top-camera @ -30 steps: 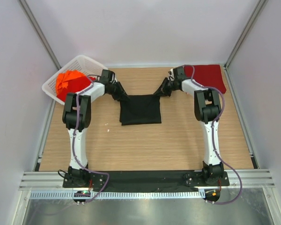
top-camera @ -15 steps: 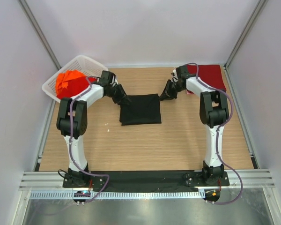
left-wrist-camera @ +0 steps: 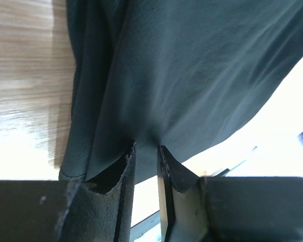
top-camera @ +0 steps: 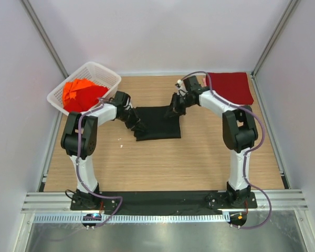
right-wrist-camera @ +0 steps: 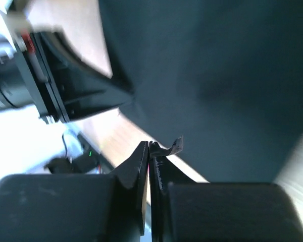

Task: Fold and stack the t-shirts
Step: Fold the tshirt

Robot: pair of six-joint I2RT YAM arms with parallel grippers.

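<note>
The black t-shirt (top-camera: 160, 125) lies partly folded at the middle of the table. My left gripper (top-camera: 138, 126) is at its left edge, slightly open over the black cloth (left-wrist-camera: 192, 75), which lies on the table. My right gripper (top-camera: 172, 111) is above the right part of the shirt, jaws pressed together and empty, with the rest of the shirt (right-wrist-camera: 217, 75) spread beyond. A dark red shirt (top-camera: 230, 87) lies flat at the far right. Orange-red shirts (top-camera: 79, 93) are heaped in the basket.
The white lattice basket (top-camera: 104, 72) stands at the far left corner. White walls close in the table on three sides. Bare wood (top-camera: 163, 163) shows on the table between the black shirt and the arm bases.
Both grippers have moved in from the shirt's far corners over the black shirt, the left one nearer along its left edge, leaving the cloth in place.
</note>
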